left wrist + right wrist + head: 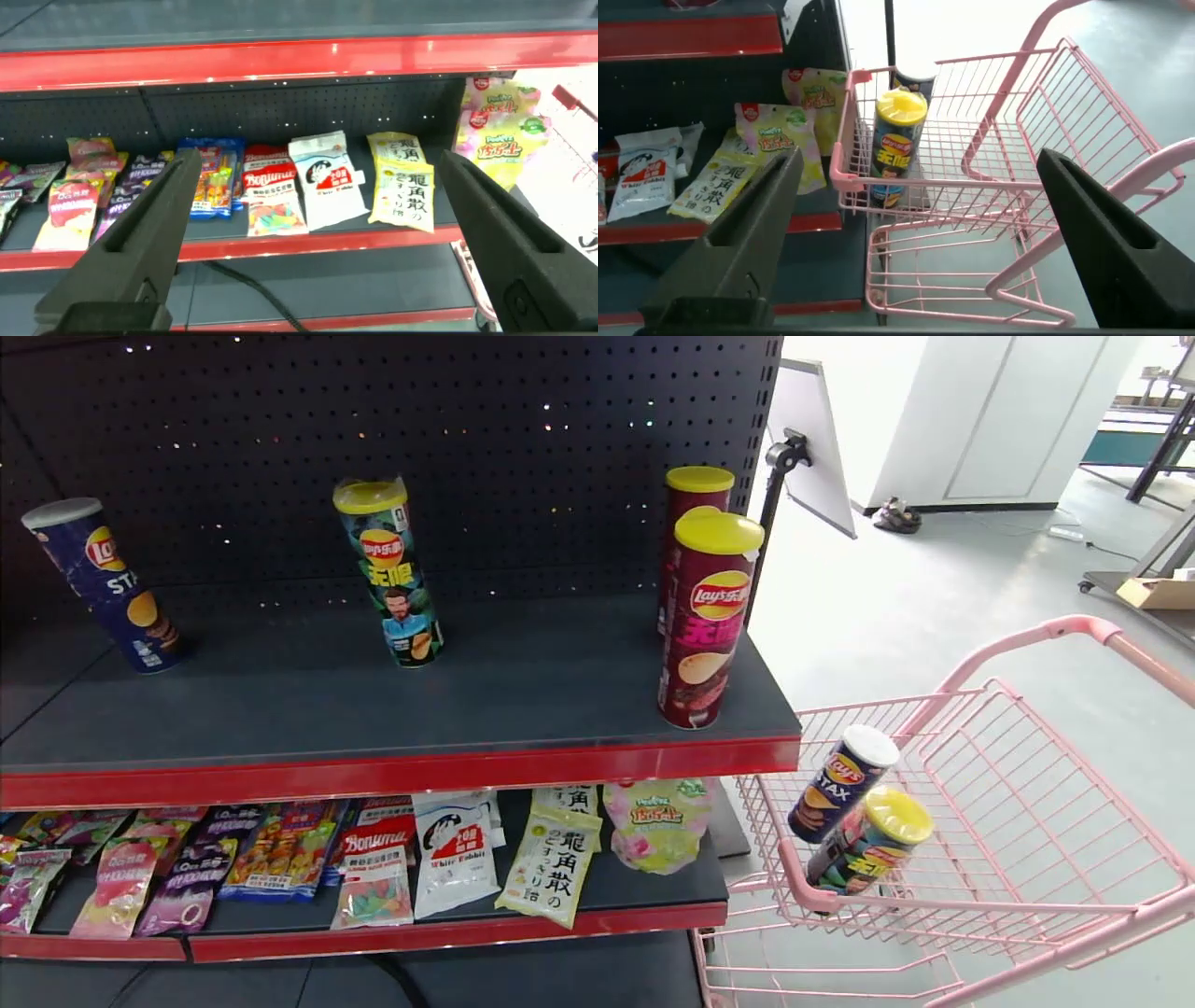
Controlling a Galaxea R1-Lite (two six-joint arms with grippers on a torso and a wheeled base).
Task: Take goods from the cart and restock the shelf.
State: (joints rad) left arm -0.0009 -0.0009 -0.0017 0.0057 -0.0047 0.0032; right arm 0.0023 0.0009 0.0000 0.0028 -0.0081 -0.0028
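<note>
A pink wire cart (980,859) stands right of the shelf and holds two chip cans that lean against its near corner. One is dark blue with a white lid (842,784), the other dark with a yellow lid (870,842). My right gripper (920,159) is open and faces the cart (990,177) from a short distance, with the yellow-lidded can (898,140) between its fingers' lines of sight. The blue can (915,79) stands behind it. My left gripper (320,163) is open and holds nothing in front of the lower shelf (280,247).
The upper shelf (373,709) carries a blue can (103,583) at the left, a dark green can (387,569) in the middle and two maroon cans (709,616) at the right end. Snack bags (457,854) line the lower shelf. Open floor lies beyond the cart.
</note>
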